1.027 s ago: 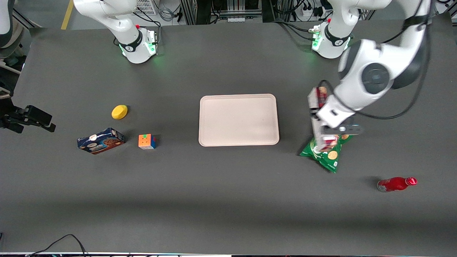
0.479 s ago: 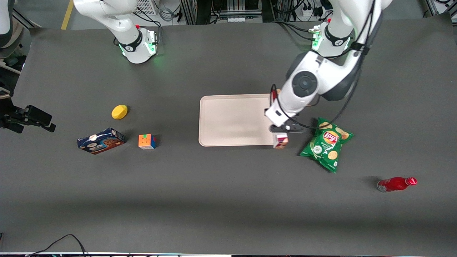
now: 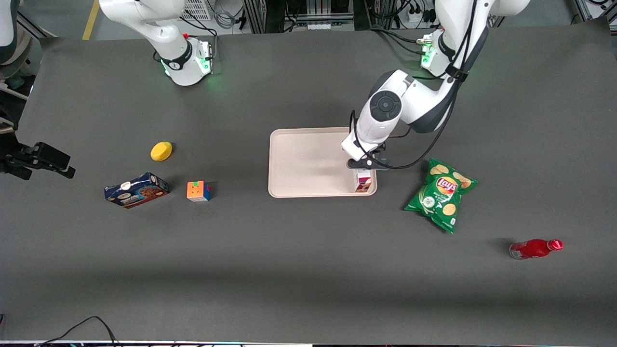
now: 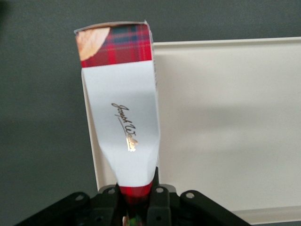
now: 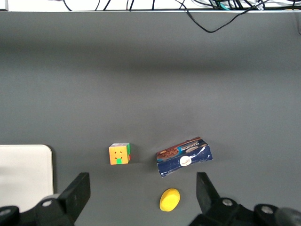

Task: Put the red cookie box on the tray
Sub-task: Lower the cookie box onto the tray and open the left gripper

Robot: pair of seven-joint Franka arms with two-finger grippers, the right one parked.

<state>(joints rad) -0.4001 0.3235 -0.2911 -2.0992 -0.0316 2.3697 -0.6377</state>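
One thing of the task was already in the grasp: the gripper of the left arm was closed on the red cookie box, holding it around its middle, so that the long carton reached out to both sides of the fingers over the tray. In the front view the box was at the tray's corner that is nearest to the camera and toward the working arm's end of the tabletop, just inside the low rim. In the left wrist view the red cookie box reached out from the gripper along the edge of the tray, partly over the rim. Whether its underside was touching the tray I could not tell. I judged the carrying almost finished; what remained was to lower the box, perhaps a little more toward the tray's middle, to open the fingers and to pull back. The chips bag lay near, on the tabletop.
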